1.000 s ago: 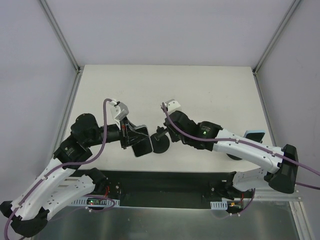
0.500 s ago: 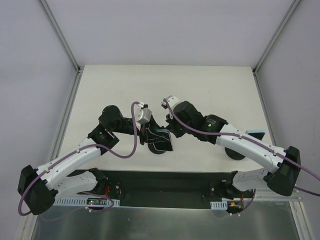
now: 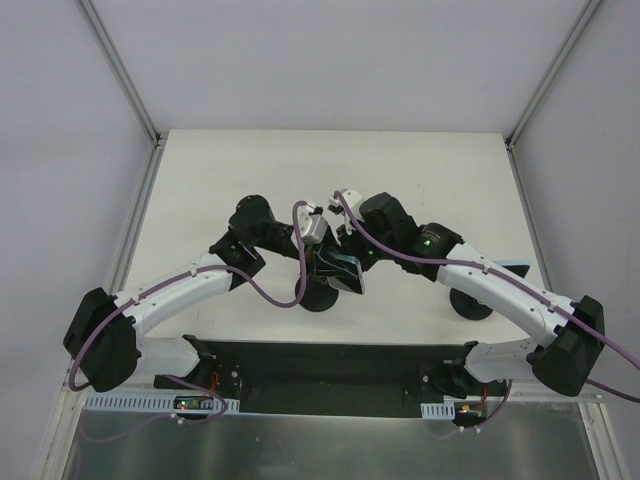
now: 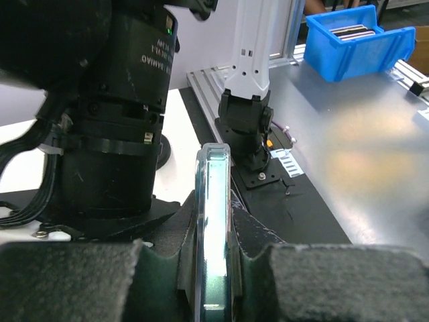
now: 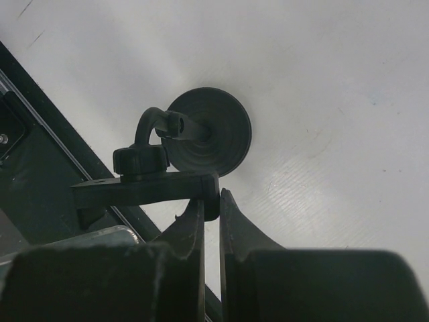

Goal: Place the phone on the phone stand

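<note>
The phone [image 3: 341,274] is held edge-on in my left gripper [image 3: 322,258], directly above the phone stand [image 3: 316,299] at the table's near middle. In the left wrist view the phone's thin silvery rim [image 4: 214,221] stands upright between the fingers of my left gripper [image 4: 214,209], which is shut on it. My right gripper [image 3: 347,250] is below the phone. In the right wrist view it [image 5: 212,200] is shut on the end of the stand's clamp cradle [image 5: 144,190], with the round disc base [image 5: 213,131] on the table beyond.
A light-blue-cased phone [image 3: 511,266] lies at the right, partly under the right arm, beside a dark round object [image 3: 470,305]. A black strip [image 3: 330,365] runs along the table's near edge. A blue bin [image 4: 355,40] stands off the table.
My left arm has swung right and carried the phone from left of the stand to above it. My right gripper stayed at the stand's cradle, shifting a little right.
</note>
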Motion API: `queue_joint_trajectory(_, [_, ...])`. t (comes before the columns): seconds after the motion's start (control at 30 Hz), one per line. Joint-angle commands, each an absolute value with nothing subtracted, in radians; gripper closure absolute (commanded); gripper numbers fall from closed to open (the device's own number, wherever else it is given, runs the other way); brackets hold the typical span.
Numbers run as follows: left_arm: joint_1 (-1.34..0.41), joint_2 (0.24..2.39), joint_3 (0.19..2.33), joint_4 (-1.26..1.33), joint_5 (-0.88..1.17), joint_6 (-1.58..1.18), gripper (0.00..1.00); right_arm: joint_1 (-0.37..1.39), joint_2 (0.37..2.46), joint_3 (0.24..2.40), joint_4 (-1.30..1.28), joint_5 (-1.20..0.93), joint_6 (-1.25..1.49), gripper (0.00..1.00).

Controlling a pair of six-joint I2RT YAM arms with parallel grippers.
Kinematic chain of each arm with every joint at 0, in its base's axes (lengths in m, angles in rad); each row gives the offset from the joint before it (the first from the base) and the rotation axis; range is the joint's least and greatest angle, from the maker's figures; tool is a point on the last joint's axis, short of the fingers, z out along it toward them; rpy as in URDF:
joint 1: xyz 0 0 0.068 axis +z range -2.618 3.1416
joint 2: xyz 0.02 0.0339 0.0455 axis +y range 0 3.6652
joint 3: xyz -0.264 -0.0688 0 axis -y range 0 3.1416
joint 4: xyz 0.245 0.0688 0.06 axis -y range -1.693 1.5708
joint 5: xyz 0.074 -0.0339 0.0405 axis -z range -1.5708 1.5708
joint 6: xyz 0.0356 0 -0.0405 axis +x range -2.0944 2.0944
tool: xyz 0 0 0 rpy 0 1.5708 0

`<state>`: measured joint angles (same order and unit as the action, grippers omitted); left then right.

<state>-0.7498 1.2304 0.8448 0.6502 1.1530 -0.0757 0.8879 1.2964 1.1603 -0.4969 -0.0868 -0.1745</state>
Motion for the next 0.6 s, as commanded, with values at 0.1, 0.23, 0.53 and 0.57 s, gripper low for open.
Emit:
queue_joint_trajectory(0.1, [-0.762,1.298,0.913,0.792,1.238,-0.023,1.00,0.874,1.252,1.164,-0.460,-0.184,-0.170,0.99])
queue_joint_trajectory(0.23, [-0.762,1.305,0.920,0.683,1.227,0.055,1.00,0.871,1.239,1.158,-0.459,-0.181,-0.170,0.99])
queue_joint_trajectory(0.53, [-0.755,1.290,0.910,0.506,1.192,0.184,1.00,0.867,1.226,1.149,-0.462,-0.181,-0.173,0.99])
queue_joint_trajectory(0.57, [-0.752,1.281,0.910,0.497,1.190,0.195,1.00,0.864,1.224,1.147,-0.460,-0.179,-0.175,0.99])
